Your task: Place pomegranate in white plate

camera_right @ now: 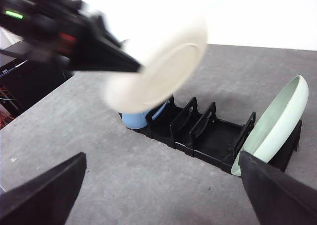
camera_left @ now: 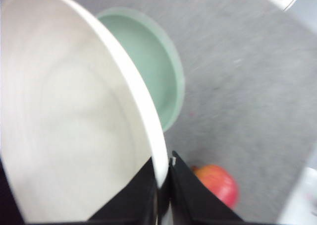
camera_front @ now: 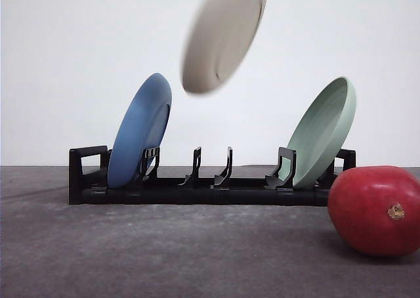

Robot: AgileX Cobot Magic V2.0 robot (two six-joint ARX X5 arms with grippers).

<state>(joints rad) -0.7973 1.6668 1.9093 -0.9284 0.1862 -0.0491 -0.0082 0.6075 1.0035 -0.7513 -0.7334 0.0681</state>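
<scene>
The left gripper point(camera_left: 163, 195) is clamped on the rim of the cream matte round plate point(camera_front: 223, 35), held aloft above the black dish rack point(camera_front: 210, 180). The glossy red round pomegranate point(camera_front: 375, 209) rests on the grey table point(camera_front: 164, 252) at the robot's right, nearer the right gripper point(camera_right: 158, 195), whose fingers stand spread and empty.

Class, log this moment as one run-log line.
left gripper: shut on white plate, airborne above rack | right gripper: open | pomegranate: on table, untouched

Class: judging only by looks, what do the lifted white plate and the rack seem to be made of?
White plate: likely matte plastic or melamine, since its cream surface shows no glare; motion blur leaves this open.
Rack: probably moulded black plastic, with uniform, dull, squared dividers.
</scene>
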